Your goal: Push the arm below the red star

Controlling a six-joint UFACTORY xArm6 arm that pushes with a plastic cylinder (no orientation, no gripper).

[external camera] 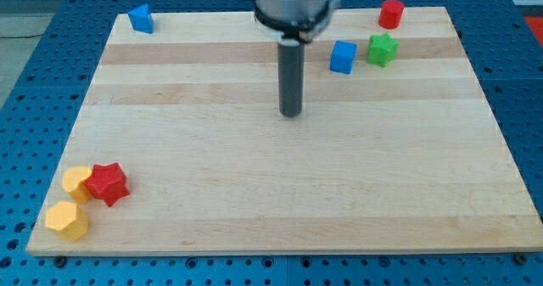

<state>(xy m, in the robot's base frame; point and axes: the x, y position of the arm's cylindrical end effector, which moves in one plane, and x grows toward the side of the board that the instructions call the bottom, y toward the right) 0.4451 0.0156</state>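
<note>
A red star lies near the wooden board's lower left corner, touching a yellow block on its left. My tip is near the board's middle, slightly toward the view's top, far to the right of and above the red star. It touches no block.
A yellow hexagon block sits below the red star at the board's lower left corner. A blue block is at the top left. A blue cube, green star and red cylinder are at the top right.
</note>
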